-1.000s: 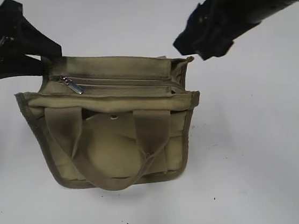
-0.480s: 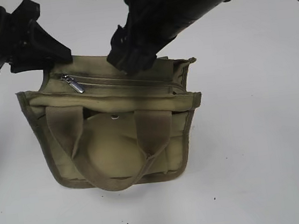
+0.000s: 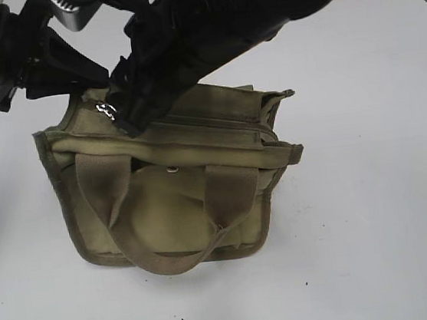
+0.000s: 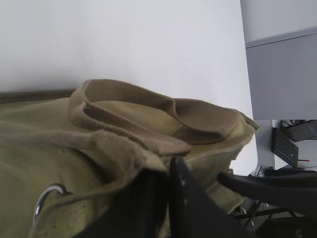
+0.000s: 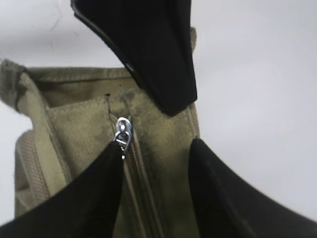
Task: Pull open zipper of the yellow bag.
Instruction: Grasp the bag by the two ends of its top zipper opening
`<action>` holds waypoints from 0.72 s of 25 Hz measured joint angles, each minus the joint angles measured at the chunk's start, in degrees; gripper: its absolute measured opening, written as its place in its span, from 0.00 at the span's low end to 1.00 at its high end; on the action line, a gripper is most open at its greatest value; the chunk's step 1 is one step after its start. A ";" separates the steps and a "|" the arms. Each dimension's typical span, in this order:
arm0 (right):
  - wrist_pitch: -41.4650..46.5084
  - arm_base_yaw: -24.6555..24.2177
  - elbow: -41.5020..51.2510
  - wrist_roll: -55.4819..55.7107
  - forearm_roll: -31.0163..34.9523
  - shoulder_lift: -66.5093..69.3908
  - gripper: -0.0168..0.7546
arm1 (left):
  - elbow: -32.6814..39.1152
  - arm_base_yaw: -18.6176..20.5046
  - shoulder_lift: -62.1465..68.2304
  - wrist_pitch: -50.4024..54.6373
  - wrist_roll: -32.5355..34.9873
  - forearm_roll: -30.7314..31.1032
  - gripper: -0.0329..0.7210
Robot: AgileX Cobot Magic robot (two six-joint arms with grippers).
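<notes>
Reaching across the yellow bag (image 3: pixel 172 203), the right gripper (image 5: pixel 156 148) straddles the zipper (image 5: pixel 136 188), jaws spread; its pull tab (image 5: pixel 123 133) touches one finger (teeth run toward the bag's right end); left gripper (image 3: pixel 73 75) pinches the rear-left corner.

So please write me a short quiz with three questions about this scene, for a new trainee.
1. True or false: the zipper of the yellow bag is already pulled fully open.
2. Which gripper is at the silver pull tab? A) left gripper B) right gripper C) neither
3. Fill in: the left gripper pinches the bag's ____ at one corner.

Key:
1. False. The teeth look closed and the tab sits at one end.
2. B. The right gripper has its jaws apart, with one fingertip beside the tab.
3. Fabric. Its fingers meet on the cloth in the left wrist view.
</notes>
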 joint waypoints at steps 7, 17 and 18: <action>-0.18 0.00 -0.05 0.00 3.76 1.17 0.47 | 0.00 0.00 0.00 0.10 0.00 -1.34 0.08; -0.81 0.00 -0.38 0.00 4.46 5.48 0.39 | 0.05 0.06 0.23 -0.25 0.00 -1.07 0.08; -0.81 0.00 -0.35 0.00 4.13 5.60 0.35 | 0.05 0.06 0.25 -0.32 0.00 -0.94 0.08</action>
